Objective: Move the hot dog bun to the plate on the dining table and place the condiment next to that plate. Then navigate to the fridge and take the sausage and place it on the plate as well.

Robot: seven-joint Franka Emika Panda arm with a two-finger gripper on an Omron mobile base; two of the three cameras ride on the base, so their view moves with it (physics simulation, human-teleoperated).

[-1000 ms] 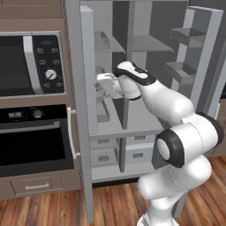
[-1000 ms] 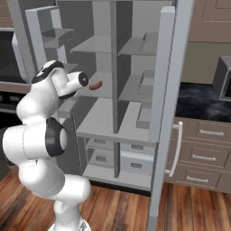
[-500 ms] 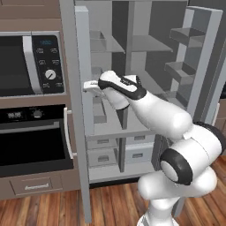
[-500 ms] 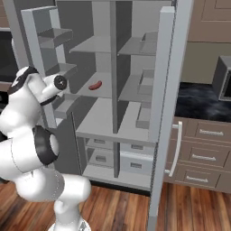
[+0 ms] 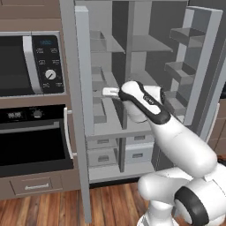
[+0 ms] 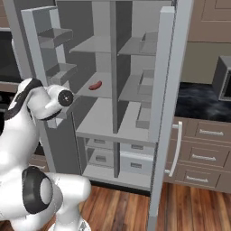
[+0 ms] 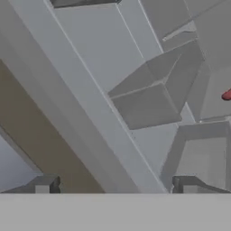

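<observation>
Sausage (image 6: 94, 85) lies on a middle shelf in the left half of the open fridge (image 6: 115, 117), a small red shape toward the back of that shelf, with nothing touching it. In the hand view only its red end (image 7: 227, 95) peeks in at the right edge, cut off by the frame.

From the left base view the white arm (image 5: 176, 141) rises from the lower right, bends at a dark elbow joint and reaches up and to the left, its hand pointing at the edge of the fridge's left door (image 5: 84, 70). The gripper (image 5: 109, 91) sits just beside that door edge, well apart from the sausage. Its fingers are small and pale there, hard to make out (the wrist covers most of them). In the hand view the two dark fingertips (image 7: 43, 185) stand wide apart at the bottom with nothing between them, so the jaws are spread and empty.

In the right base view the arm's upper link (image 6: 27, 103) hides the hand, and the fridge's right door (image 6: 167, 103) cuts across the counter (image 6: 203, 97) behind it. A microwave (image 5: 31, 62) and an oven (image 5: 31, 141) stand to the left of the fridge.
</observation>
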